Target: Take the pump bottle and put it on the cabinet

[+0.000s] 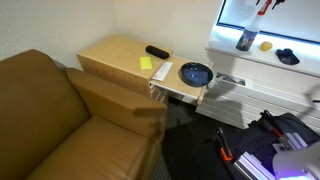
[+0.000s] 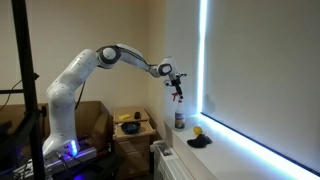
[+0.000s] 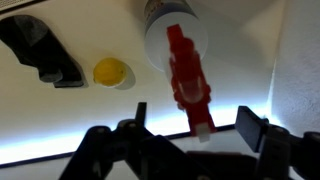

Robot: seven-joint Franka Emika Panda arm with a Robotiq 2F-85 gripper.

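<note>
starting at the left of an exterior view, the brown sofa (image 1: 50,110) plays no part in this. next comes the cabinet (image 1: 115,58), its flat top carrying a black bar-shaped thing (image 1: 157,52) and a yellow slip (image 1: 147,63) near one edge. the rest of the top is bare wood, where i judge the bottle could stand. just beside the top a dark blue bowl (image 1: 195,73) sits on the cabinet's pull-out wooden shelf.

further right the pump bottle (image 1: 246,40) stands upright on the white bench (image 1: 270,72), well apart from the cabinet. a small yellow lump (image 1: 265,45) and a dark object (image 1: 288,57) lie to its right.

my gripper (image 3: 192,125) hangs directly over the bottle. in the wrist view its fingers are spread wide on either side of the red trigger head, gripping nothing. whether the fingertips have reached the height of the head, i cannot tell.

as i judge it, no part of the task is done yet. the grasp, the lift, the carry past the bowl and the setting down on the cabinet are all left.
</note>
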